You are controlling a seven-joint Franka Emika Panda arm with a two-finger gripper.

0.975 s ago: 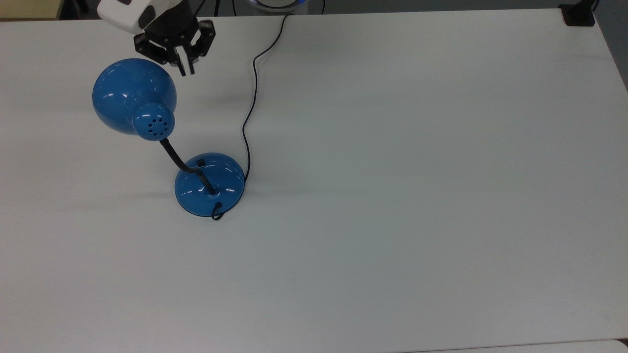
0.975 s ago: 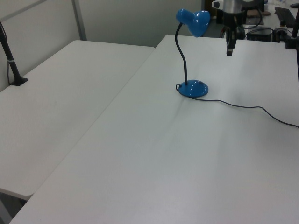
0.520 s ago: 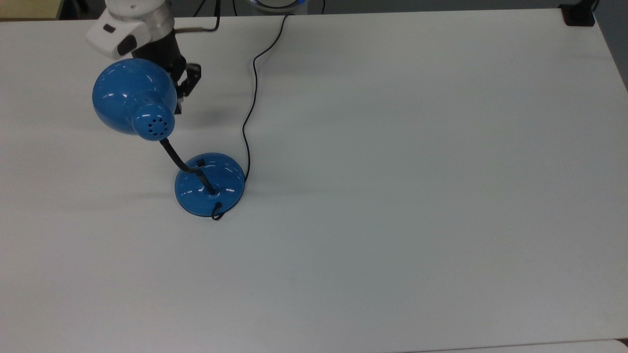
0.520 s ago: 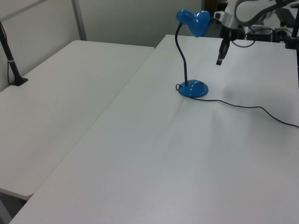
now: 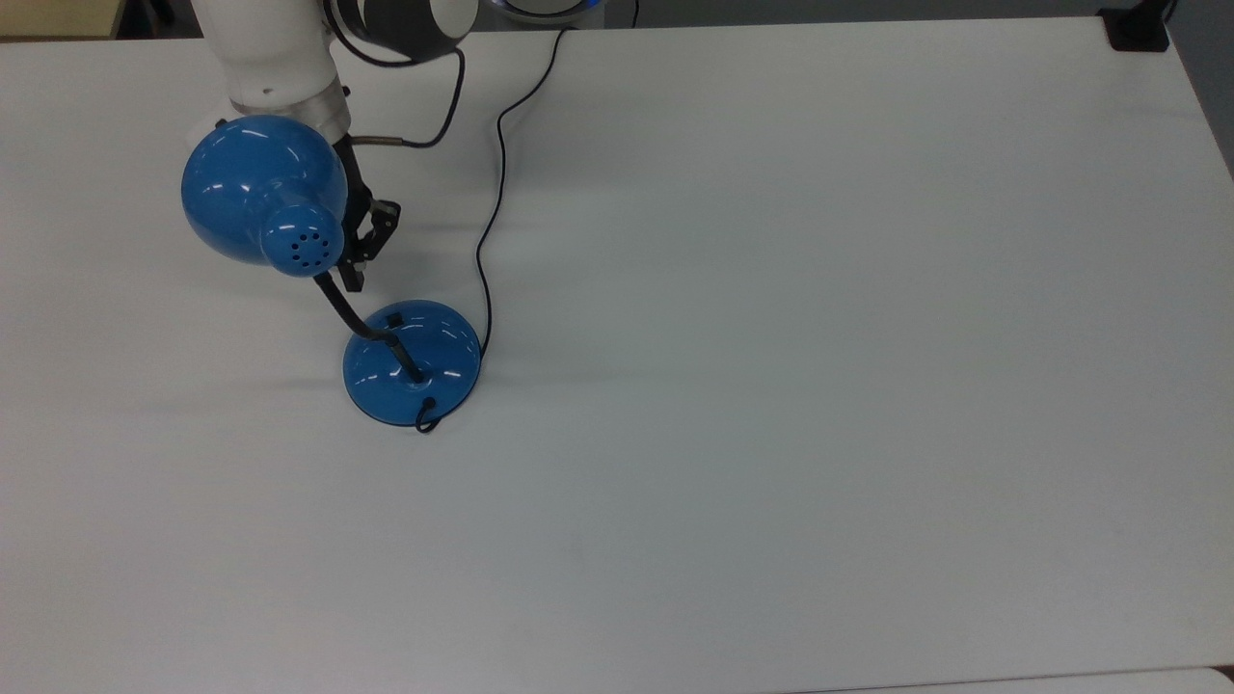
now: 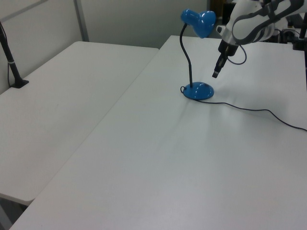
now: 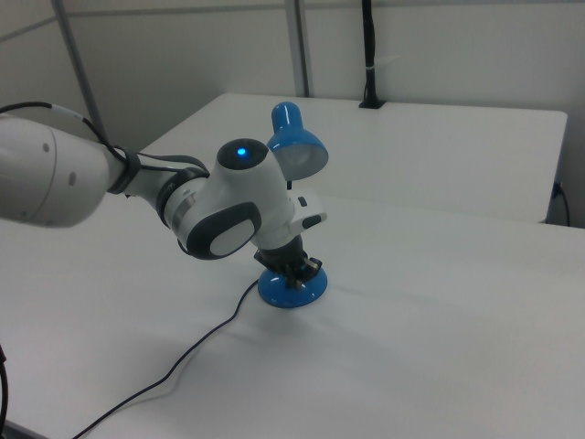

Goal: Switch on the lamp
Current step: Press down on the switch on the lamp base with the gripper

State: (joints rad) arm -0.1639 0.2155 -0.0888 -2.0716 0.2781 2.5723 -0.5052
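The lamp stands on the white table, its blue dome shade (image 5: 262, 188) on a black gooseneck above the round blue base (image 5: 415, 371). A small black switch (image 5: 393, 316) sits on the base's far edge in the top view. The shade looks unlit. My gripper (image 5: 351, 280) hangs tilted, fingers together and empty, just above and to the left of the switch in the top view, partly hidden by the shade. In the left view the gripper (image 6: 216, 74) hovers to the right of the gooseneck, above the base (image 6: 199, 91). In the right view the gripper (image 7: 292, 271) is low over the base (image 7: 294, 291).
The lamp's black cord (image 5: 492, 202) runs from the base to the table's far edge. A black clamp (image 5: 1138, 29) sits at the top view's far right corner. A second white table (image 6: 62, 96) adjoins on the left view's left, with a black post (image 6: 12, 62).
My gripper has come down from beside the shade toward the lamp's base, passing under the shade in the top view. The lamp has not moved.
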